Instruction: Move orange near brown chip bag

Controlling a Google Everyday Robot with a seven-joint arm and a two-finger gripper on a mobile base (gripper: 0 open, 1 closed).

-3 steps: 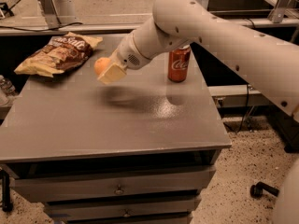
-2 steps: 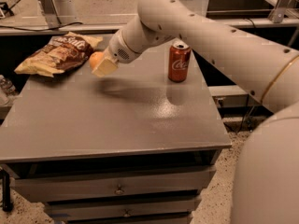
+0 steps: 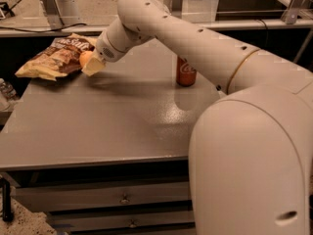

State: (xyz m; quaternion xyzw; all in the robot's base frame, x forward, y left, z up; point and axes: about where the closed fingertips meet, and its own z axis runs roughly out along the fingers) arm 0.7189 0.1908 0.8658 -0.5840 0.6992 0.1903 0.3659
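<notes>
Leftward since a moment ago, our arm [image 3: 195,38] has swung across the grey table [image 3: 112,126] to the brown chip bag [image 3: 54,60]. We see the soda can [image 3: 186,75] well apart on the right. Our gripper [image 3: 91,65] pinches the orange [image 3: 85,58] just beside the bag's right edge.

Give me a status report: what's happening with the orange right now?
Gripper at far-left of table, shut on orange. Orange right beside brown chip bag, not yet released. Soda can well off to the right, not in the way.

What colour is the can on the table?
Red can, camera view; gripper holds the orange by the chip bag.
</notes>
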